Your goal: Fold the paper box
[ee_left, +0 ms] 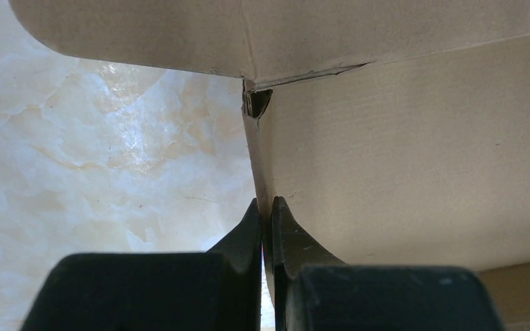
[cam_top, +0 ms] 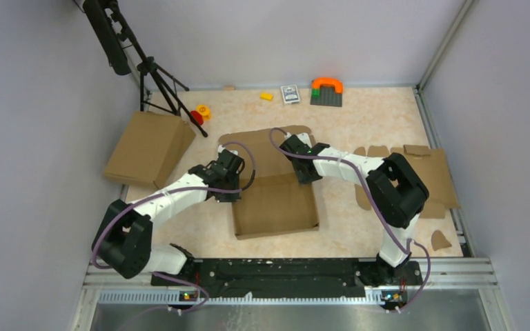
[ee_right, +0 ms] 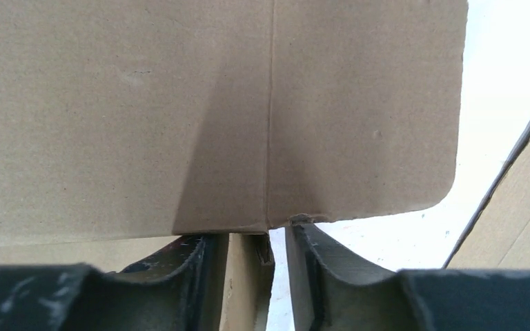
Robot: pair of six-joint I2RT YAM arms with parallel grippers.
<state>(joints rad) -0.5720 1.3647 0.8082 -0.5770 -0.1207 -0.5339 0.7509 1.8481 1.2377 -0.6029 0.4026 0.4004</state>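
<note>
Paper box (cam_top: pixel 276 207) sits mid-table (cam_top: pixel 373 117) between your two grippers, its rear flap (cam_top: pixel 262 148) lying open beyond them. Your left gripper (ee_left: pixel 266 207) is pinched tight on the box's left side wall, which runs on edge straight ahead of the fingers. I judge that this grip holds the wall upright for the fold. Your right gripper (ee_right: pixel 248 238) stands partly parted around the wall on its side. A sliver of light shows beside one finger, so it seems to straddle the wall rather than clamp it. Only the overhead view shows you both arms flanking the box. Only the wrist views show the board between the fingers. The left one also shows the open corner just past the fingertips.
</note>
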